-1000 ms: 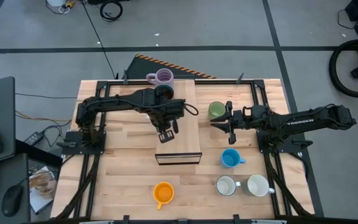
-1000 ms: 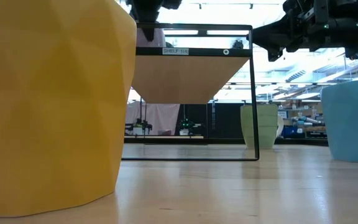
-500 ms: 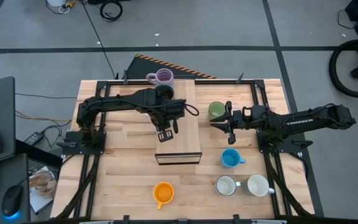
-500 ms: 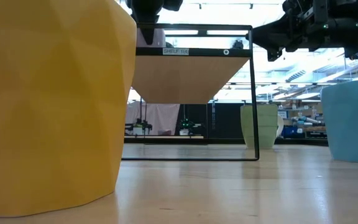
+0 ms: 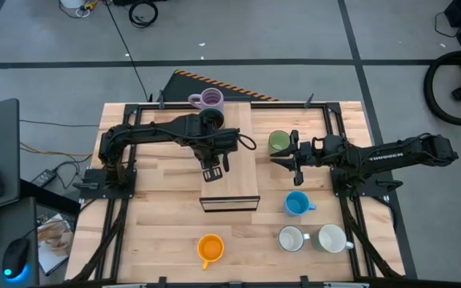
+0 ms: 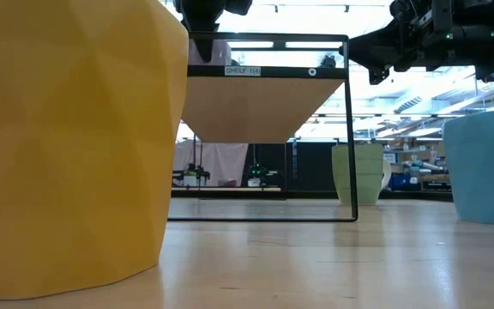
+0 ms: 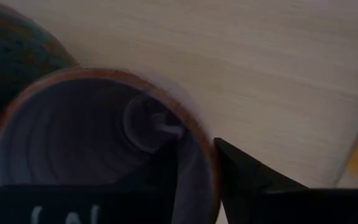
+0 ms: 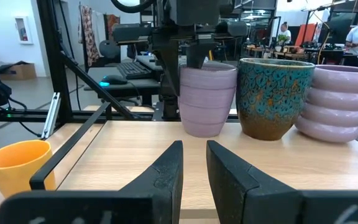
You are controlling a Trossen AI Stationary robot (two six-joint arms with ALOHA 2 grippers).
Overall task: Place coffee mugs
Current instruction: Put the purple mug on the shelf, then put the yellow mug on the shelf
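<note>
The left pincer (image 7: 191,152) stands over the wooden shelf (image 5: 230,188). One finger is down inside a lilac mug (image 8: 207,102) and the other is outside it, and the mug's wall is loose between them. From above, the pincer and wrist hide this mug completely, and its handle cannot be made out in any view.

Just beyond that mug, on the same shelf top, is a dark speckled mug (image 8: 275,93). Past that, farthest from the pincer, is a second lilac mug (image 8: 337,102), cut off at the frame edge.

Off the shelf's side hangs the right pincer (image 5: 282,156), above the table. Its fingers are slightly parted and hold nothing. A green mug (image 5: 278,142) sits just beside it. A blue mug (image 5: 296,203) lies farther out, and two white mugs (image 5: 291,238) are farther still. The orange mug (image 5: 210,249) is well apart from both pincers, past the shelf's front end.
</note>
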